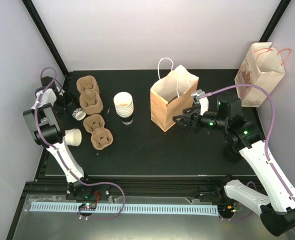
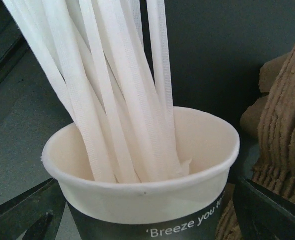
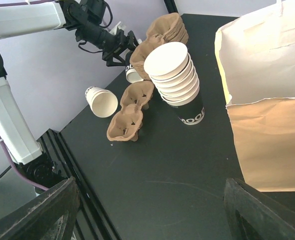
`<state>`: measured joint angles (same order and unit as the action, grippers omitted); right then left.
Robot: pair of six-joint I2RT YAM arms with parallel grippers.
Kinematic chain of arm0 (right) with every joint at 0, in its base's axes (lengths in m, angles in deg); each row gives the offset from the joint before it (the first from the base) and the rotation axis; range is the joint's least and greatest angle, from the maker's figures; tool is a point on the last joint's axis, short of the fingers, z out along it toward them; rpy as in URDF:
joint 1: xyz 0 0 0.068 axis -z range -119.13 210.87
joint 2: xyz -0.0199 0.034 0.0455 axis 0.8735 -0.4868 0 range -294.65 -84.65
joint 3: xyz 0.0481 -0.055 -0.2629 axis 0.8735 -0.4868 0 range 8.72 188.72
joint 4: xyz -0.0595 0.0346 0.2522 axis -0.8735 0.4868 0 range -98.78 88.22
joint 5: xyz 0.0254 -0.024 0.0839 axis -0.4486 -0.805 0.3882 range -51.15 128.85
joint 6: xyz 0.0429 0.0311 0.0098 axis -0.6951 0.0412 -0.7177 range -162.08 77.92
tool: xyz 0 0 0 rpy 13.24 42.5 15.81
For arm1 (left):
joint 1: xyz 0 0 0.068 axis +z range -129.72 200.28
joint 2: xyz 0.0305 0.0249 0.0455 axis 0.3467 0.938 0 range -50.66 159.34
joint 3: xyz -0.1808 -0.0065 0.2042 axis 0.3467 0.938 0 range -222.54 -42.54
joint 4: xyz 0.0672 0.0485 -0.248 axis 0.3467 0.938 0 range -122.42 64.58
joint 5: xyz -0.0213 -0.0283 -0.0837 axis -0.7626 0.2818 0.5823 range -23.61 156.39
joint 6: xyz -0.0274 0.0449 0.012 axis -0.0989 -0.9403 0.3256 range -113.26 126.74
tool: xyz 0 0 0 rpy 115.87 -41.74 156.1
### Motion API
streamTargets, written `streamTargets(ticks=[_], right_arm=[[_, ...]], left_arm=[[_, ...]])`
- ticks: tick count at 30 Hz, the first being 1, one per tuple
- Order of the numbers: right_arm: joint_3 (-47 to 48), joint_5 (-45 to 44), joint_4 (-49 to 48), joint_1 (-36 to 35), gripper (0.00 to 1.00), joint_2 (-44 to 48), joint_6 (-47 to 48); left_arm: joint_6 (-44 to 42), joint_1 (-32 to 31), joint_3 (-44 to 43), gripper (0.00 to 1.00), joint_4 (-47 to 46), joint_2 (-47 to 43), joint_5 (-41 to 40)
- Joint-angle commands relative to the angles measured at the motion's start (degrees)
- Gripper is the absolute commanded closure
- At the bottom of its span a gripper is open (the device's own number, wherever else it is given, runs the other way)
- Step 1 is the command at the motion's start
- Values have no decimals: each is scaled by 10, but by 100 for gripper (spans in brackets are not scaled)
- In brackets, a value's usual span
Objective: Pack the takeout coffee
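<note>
No lidded cup is in view; every paper cup here is open. A white cup with a dark printed band (image 2: 147,200), holding several white wrapped straws (image 2: 112,90), sits between my left gripper's (image 2: 148,212) open jaws, which stand close to its walls. It also shows in the top view (image 1: 78,114), with the left gripper (image 1: 70,104) at the far left. A stack of cups (image 1: 123,106) stands mid-table and shows in the right wrist view (image 3: 175,75). One cup (image 1: 73,136) lies on its side. My right gripper (image 1: 181,120) is open and empty beside the bag; it also shows in the right wrist view (image 3: 150,205).
An open brown paper bag (image 1: 171,100) stands upright mid-table, its near wall (image 3: 267,140) to the right in the right wrist view. Brown pulp cup carriers (image 1: 91,102) (image 1: 100,138) lie at left. A printed bag (image 1: 260,75) stands at the far right. The table's front edge (image 1: 137,175) is near.
</note>
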<state>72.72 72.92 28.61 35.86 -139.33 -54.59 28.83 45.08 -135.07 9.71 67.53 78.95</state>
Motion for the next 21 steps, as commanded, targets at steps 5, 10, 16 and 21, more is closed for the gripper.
streamTargets(ticks=[5, 10, 16, 21], right_arm=[[0, 8, -14, -2, 19, 0, 5], [0, 9, -15, -2, 19, 0, 5], [-1, 10, -16, -2, 19, -1, 4], [-1, 8, -16, -2, 19, -2, 4]], left_arm=[[30, 4, -22, 10, 13, 21, 8], [31, 5, -21, 9, 15, 28, -10], [38, 12, -20, 19, 6, 32, -9], [48, 23, -20, 23, -5, 30, -11]])
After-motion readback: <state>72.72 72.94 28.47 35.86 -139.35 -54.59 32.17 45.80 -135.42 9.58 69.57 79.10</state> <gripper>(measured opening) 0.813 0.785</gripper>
